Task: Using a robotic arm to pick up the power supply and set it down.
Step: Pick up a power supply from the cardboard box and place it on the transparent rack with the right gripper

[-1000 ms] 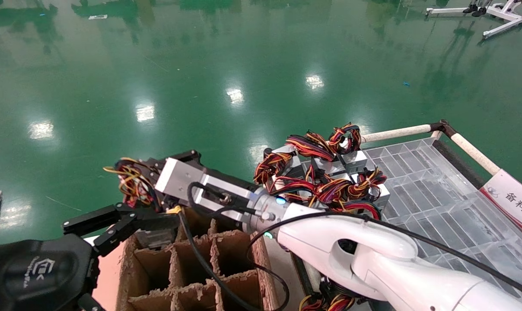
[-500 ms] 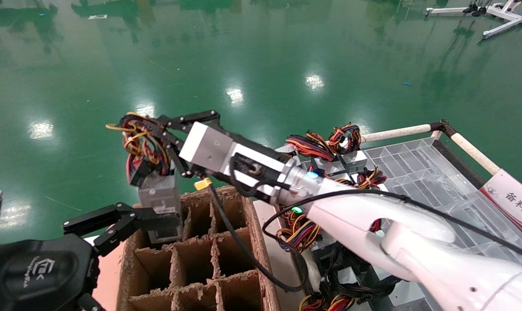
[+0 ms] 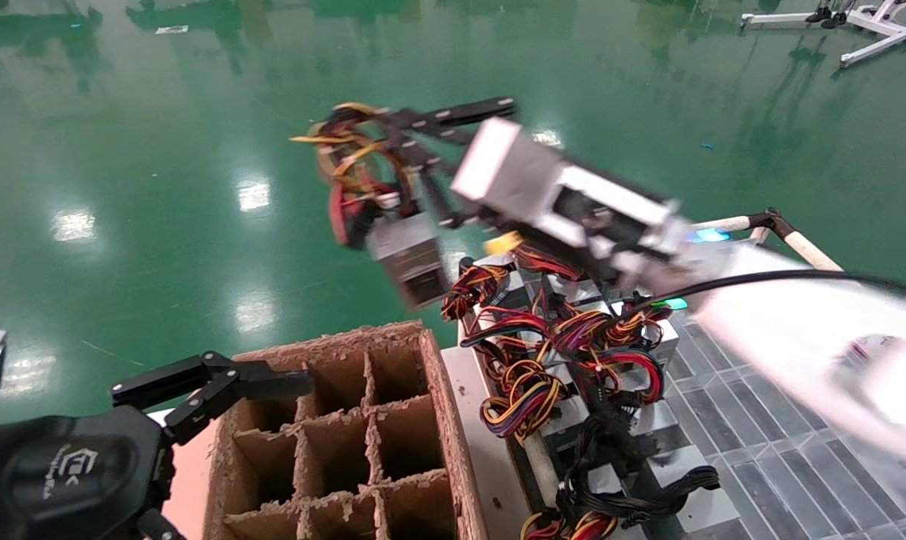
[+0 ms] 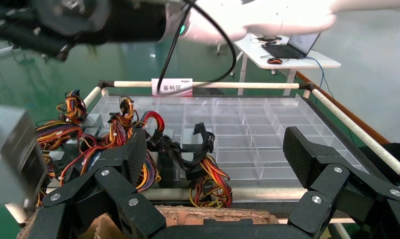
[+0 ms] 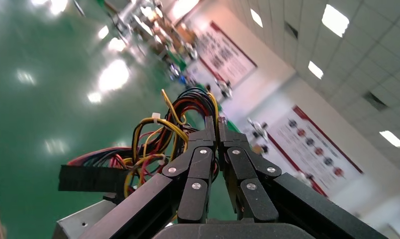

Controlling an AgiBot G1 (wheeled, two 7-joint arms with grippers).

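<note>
Right gripper up in the air over the green floor, jaws clamped on the wire bundle of the power supply, the metal box hanging below by its wires, beyond the far edge of the cardboard divider box and just left of the heap of other supplies on the clear compartment tray. In the right wrist view, fingertips pinched together on the looped wires.

Judged best: carry slow and level, letting the dangling box settle before lowering, since a hold on wires alone leaves it free to swing and twist. Worth lining up the box squarely over one cell or bare tray slot before descending.

Open room plenty above and toward the floor side. Tight spots: the frayed cardboard rim, the loose wire loops of the heap, the tray's rail. Left gripper parked low beside the cardboard box, jaws wide apart; better kept clear of on the way down.
</note>
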